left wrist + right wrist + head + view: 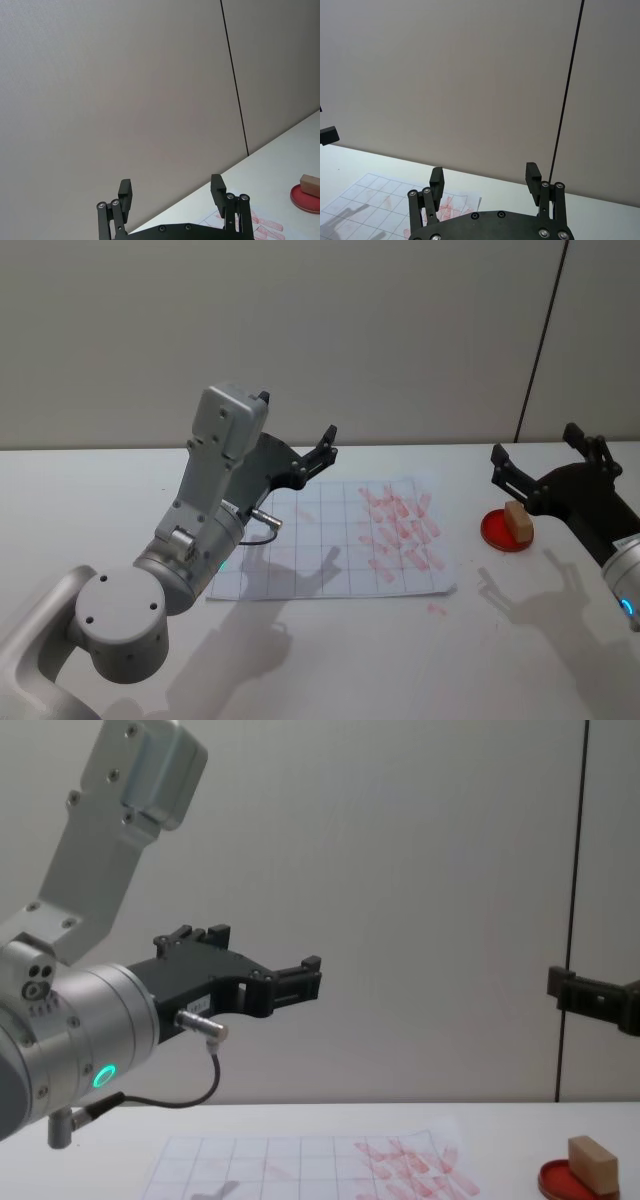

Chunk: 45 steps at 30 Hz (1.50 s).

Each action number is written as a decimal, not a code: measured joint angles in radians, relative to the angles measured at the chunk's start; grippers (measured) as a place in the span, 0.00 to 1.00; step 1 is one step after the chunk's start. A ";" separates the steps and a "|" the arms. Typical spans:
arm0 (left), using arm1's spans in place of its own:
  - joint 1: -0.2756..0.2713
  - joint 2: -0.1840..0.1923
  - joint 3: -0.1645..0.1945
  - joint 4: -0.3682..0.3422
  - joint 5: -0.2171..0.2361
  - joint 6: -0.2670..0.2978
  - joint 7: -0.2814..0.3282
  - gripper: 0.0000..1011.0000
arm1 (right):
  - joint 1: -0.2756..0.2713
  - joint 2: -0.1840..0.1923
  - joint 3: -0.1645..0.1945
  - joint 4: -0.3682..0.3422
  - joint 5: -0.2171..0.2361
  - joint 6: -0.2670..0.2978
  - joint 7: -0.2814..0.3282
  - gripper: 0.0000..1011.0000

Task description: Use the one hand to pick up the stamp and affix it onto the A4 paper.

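Stamp (517,521) lying on the red ink pad (495,531), ungripped.
Right gripper (485,175), jaws spread wide and empty, hangs above the pad; the block's long axis runs diagonally, far end angled toward the A4 paper (290,560) left of the pad; left gripper (170,186), also spread, farther left.

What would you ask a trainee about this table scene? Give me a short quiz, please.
1. True or false: the stamp lies on the A4 paper.
2. The red marks on the paper sit mostly toward the robot's: A) left, B) right.
3. Fill in: the left gripper and the right gripper both have their fingers ____.
Key: 1 false, it rests on the red ink pad; 2 B; 3 open, left raised by the paper, right raised by the ink pad.
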 joint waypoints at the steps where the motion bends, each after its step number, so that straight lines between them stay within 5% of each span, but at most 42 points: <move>1: 0.000 0.000 0.000 0.000 0.000 0.000 0.000 0.99 | 0.000 0.000 0.000 0.000 0.000 0.000 0.000 0.99; 31: 0.000 0.000 0.000 0.000 0.000 0.000 0.000 0.99 | 0.004 -0.001 0.003 0.007 0.003 0.003 0.000 0.99; 45: 0.000 0.000 0.000 0.000 0.000 0.000 0.000 0.99 | 0.074 -0.016 0.023 0.117 0.033 0.087 0.008 0.99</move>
